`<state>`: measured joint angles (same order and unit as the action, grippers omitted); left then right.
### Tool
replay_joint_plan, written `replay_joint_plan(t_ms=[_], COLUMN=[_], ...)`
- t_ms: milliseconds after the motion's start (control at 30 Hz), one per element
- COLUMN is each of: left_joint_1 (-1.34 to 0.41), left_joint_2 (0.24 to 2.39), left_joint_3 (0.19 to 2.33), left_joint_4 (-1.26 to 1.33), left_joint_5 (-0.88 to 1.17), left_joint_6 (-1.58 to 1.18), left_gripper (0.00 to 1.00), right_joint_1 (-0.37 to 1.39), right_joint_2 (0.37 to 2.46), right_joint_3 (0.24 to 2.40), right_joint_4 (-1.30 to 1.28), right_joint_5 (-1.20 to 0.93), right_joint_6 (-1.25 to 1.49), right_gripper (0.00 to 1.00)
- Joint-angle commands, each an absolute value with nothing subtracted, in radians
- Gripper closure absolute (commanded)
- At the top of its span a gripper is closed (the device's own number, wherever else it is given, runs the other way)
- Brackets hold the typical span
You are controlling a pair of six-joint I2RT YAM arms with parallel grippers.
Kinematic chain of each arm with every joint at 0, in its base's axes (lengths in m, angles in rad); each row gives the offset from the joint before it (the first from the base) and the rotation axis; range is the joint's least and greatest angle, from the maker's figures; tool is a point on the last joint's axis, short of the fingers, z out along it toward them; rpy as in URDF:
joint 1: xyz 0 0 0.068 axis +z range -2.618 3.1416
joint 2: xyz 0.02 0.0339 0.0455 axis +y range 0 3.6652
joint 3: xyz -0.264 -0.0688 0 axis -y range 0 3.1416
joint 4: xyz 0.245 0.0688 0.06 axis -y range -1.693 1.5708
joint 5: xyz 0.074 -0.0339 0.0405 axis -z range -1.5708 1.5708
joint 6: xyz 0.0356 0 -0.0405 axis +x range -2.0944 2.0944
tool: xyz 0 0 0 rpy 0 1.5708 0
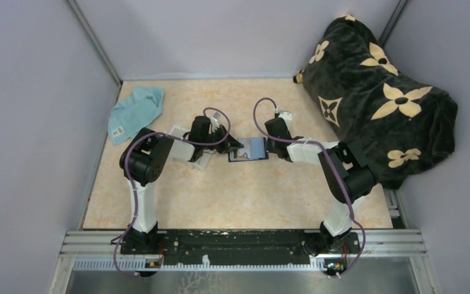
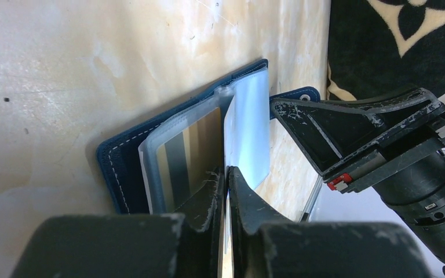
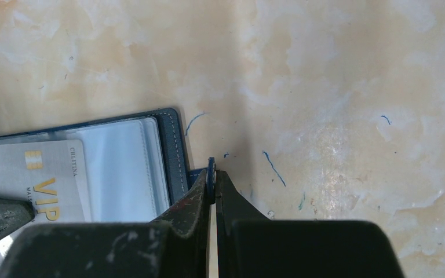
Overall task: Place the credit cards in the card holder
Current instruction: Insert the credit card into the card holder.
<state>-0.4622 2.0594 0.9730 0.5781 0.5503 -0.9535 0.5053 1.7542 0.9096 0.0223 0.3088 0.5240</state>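
With the right gripper [image 3: 214,186] pinching the card holder [image 1: 249,149] by its tab [image 3: 210,169] on the desk [image 1: 251,190], we should slide the card [image 2: 226,231], clamped in the left gripper [image 2: 226,171] beside the holder, squarely into the sleeve [image 2: 248,130].

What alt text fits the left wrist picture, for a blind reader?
Black fingers pinch a thin card edge-on, at the clear pockets of an open blue card holder on a table. The other arm's fingers grip its tab.
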Motion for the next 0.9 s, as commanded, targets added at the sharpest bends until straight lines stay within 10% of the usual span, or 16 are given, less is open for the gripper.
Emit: replay_joint_plan(t_ms=[0,867], left_joint_1=[-0.458,-0.550], left_joint_2=[2.086,2.100], left_joint_3=[0.958,1.039], left_joint_4=[0.614,0.420], left_joint_5=[0.523,0.490], left_joint_6=[-0.968,-0.862], left_gripper=[0.90,0.81], right_joint_1=[0.496,0.495], right_joint_2=[1.768,1.767], right_joint_3=[0.871,0.873], right_joint_4=[-0.056,-0.061], right_joint_5=[0.286,0.268], right_joint_6=[0.524,0.526], right_gripper=[1.00,1.00])
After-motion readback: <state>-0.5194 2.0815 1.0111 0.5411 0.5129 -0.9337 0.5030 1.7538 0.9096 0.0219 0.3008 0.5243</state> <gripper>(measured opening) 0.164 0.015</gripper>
